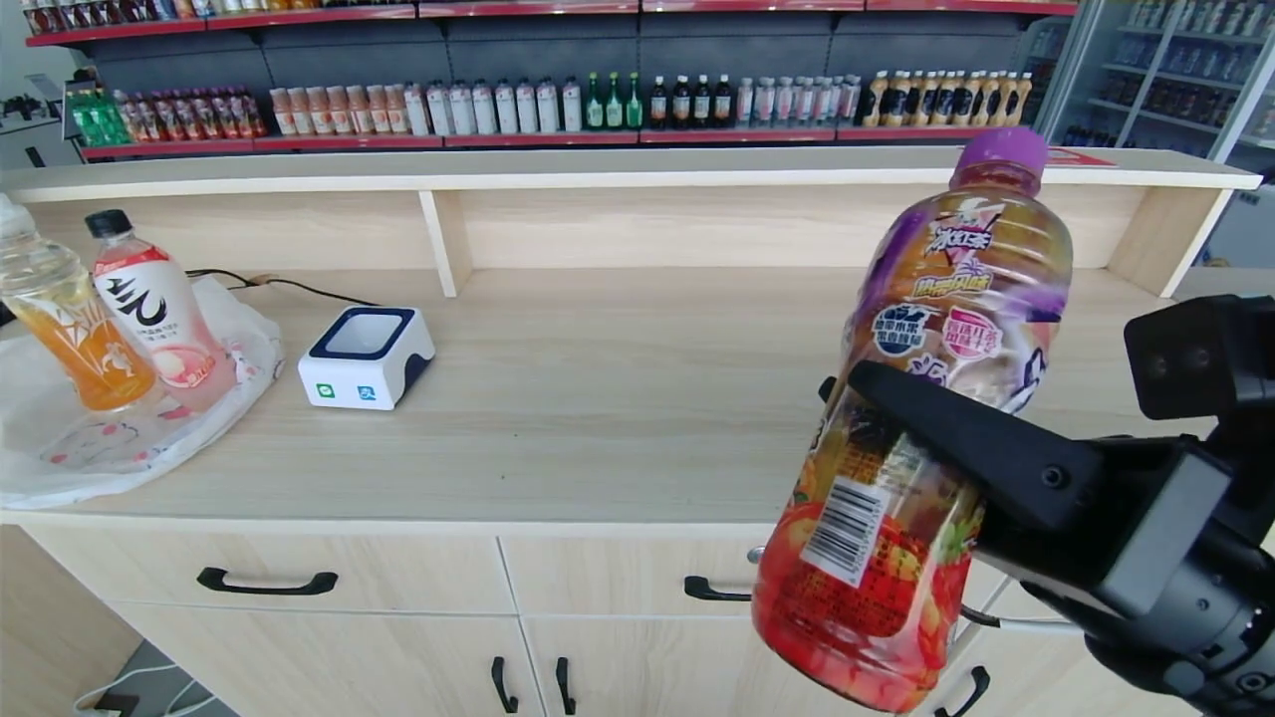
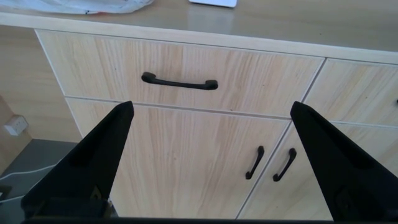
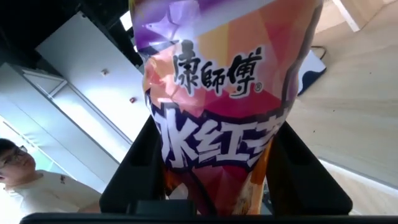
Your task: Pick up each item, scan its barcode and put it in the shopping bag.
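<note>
Gripping tilted bottle (image 1: 956,299), right pincer (image 1: 901,428) hovers near counter (image 1: 598,418) front edge.

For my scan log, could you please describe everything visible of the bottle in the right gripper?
The bottle is clear plastic with a purple cap and a glossy purple, orange and red wrap; it looks full and sealed. The right gripper clamps it around the middle, in the air on the robot's right, tilted, cap up, base toward the left. A white barcode near the base faces the head camera. Nothing else touches it.
</note>
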